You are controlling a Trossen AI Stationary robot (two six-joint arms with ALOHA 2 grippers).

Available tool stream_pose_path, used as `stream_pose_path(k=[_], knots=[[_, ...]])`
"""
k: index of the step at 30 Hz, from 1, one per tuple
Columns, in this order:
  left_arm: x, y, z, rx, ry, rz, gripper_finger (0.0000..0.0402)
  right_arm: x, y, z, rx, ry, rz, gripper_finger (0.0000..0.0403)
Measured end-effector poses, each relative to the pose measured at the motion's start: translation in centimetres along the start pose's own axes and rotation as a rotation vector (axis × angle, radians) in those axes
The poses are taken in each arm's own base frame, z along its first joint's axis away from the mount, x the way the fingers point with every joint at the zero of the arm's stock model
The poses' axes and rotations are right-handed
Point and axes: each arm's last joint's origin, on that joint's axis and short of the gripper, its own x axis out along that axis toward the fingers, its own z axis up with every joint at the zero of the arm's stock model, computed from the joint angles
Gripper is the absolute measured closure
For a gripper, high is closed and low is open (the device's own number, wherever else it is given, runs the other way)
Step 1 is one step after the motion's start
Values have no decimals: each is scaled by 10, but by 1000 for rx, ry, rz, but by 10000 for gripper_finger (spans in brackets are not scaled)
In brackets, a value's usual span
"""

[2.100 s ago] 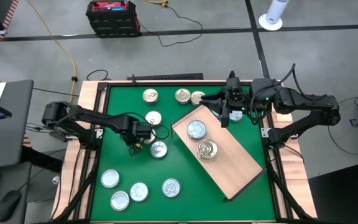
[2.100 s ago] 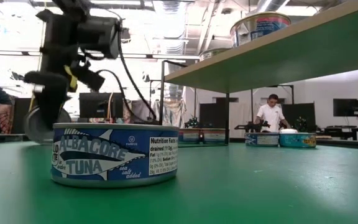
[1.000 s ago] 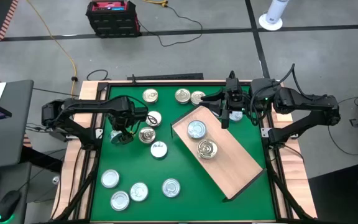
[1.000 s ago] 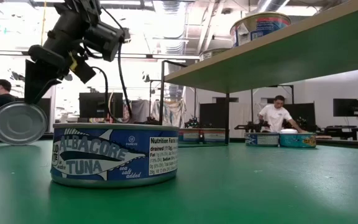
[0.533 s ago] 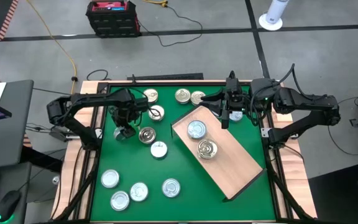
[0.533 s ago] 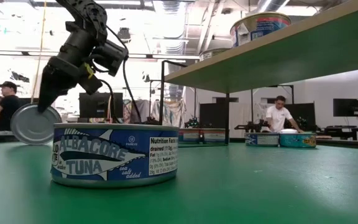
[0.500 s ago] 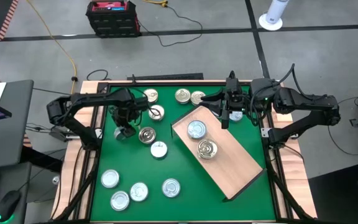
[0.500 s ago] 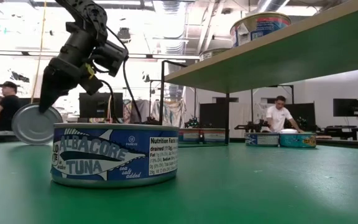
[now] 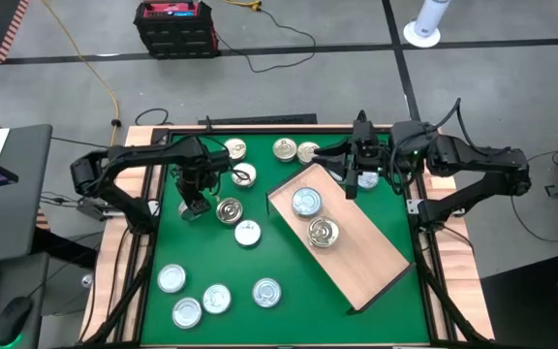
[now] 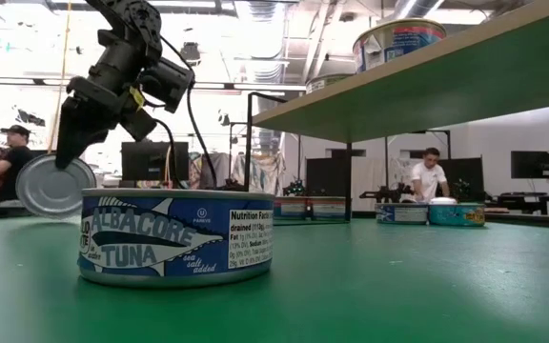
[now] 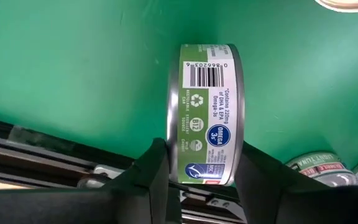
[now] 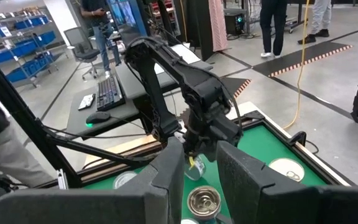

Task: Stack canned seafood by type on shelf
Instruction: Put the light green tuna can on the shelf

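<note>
My left gripper (image 9: 194, 206) is shut on one tin of canned seafood (image 11: 207, 112), green-labelled and standing on edge, over the mat's left part; the low view shows the same tin (image 10: 55, 186). My right gripper (image 9: 350, 182) hangs open over the shelf's far corner and holds nothing. The shelf (image 9: 361, 254), a light-wood board, lies askew on the green mat with two tins (image 9: 305, 202) (image 9: 323, 233) flat on it. Other tins lie flat on the mat, among them a blue albacore tin (image 10: 174, 236). My left gripper pinches the tin between its two fingers (image 11: 157, 168), one pad on each flat face, near the upper rim (image 11: 205, 177). The fingers slant down from above. The tin stands on edge below them; whether its lower rim touches the mat I cannot tell.
Three tins (image 9: 234, 148) (image 9: 284, 148) (image 9: 307, 152) sit by the far edge, three (image 9: 243, 175) (image 9: 228, 209) (image 9: 247, 233) just right of my left gripper, several (image 9: 217, 298) at the near left. A wooden rim (image 9: 129, 242) borders the mat. People stand in the room beyond.
My left gripper, now shut on the tin, has shifted slightly toward the table's far edge, and its arm has swung round above it. The tin now stands on edge in the hold. My right arm has kept still.
</note>
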Motion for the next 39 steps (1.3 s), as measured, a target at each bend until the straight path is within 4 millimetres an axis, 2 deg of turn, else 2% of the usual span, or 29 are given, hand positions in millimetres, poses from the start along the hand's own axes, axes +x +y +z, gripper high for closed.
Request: stream_pose_path(k=[3,7,16,20,24,29,35,39], knots=[[-11,0,-13,-12,-29,-2,263,0,0,0,-1,0,1,280],[-40,-2,-32,-61,-164,-44,263,-2,-1,1,-14,-7,-1,280],[-120,-29,-66,-93,-731,-586,262,-9,-14,6,-9,-8,-38,280],[-144,-48,-66,-84,-928,-809,262,-9,-19,6,26,13,-15,280],[-156,-73,-56,-58,-1045,-932,261,-8,-27,2,59,73,-18,280],[-161,-97,-39,-15,-1134,-1007,261,-8,-31,-5,95,160,-12,279],[-151,-118,-16,-60,-1095,-1029,261,-21,-31,-9,127,221,-11,279],[-143,-139,-4,-106,-1087,-1064,261,-24,-31,-11,120,239,-12,279]])
